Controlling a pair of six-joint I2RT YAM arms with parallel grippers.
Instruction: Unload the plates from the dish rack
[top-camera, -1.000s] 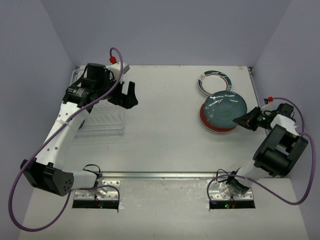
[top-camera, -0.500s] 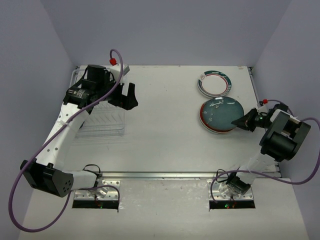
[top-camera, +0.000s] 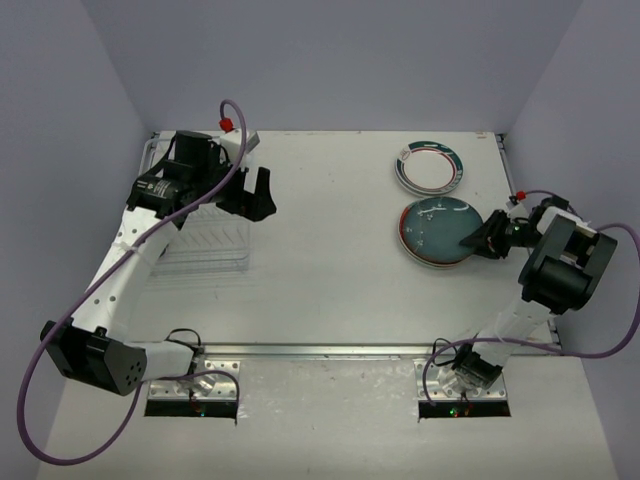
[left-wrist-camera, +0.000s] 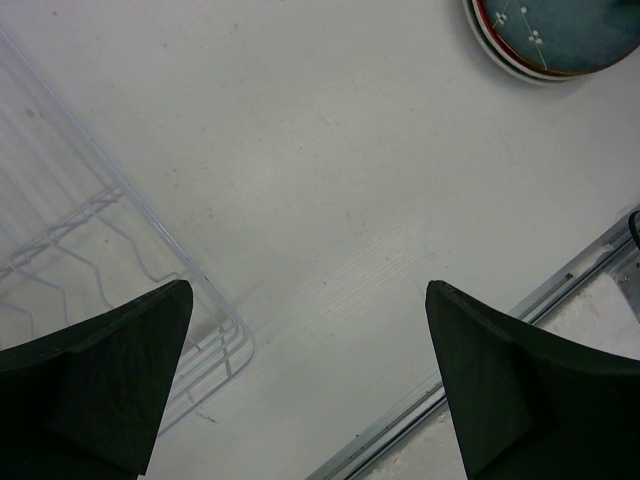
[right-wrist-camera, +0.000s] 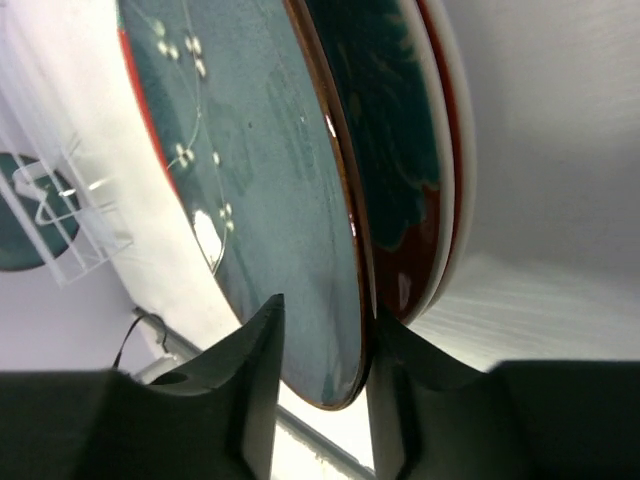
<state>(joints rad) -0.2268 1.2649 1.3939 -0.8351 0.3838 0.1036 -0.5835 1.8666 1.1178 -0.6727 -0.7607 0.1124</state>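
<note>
The teal-blue plate (top-camera: 444, 226) lies tilted on the red-rimmed plate (top-camera: 424, 259) at the right of the table. My right gripper (top-camera: 480, 240) is at that stack's right edge. In the right wrist view its jaws straddle the teal plate's (right-wrist-camera: 260, 150) rim: one finger lies against the underside, above the red-rimmed plate (right-wrist-camera: 415, 200), and the other stands off the top face, so the right gripper (right-wrist-camera: 328, 308) is open. The green-rimmed plate (top-camera: 430, 167) lies behind them. My left gripper (top-camera: 255, 192) hangs wide open and empty beside the wire dish rack (top-camera: 200, 245).
The left wrist view shows the rack's near corner (left-wrist-camera: 200, 330) under the left gripper (left-wrist-camera: 307, 288), bare table beyond, and the plate stack (left-wrist-camera: 560, 30) far off. A metal rail (top-camera: 320, 350) crosses the table's front. Walls enclose the table on three sides.
My right gripper has lowered the teal-blue plate onto the red-rimmed one, and its jaws have parted from the rim. The left arm has not moved.
</note>
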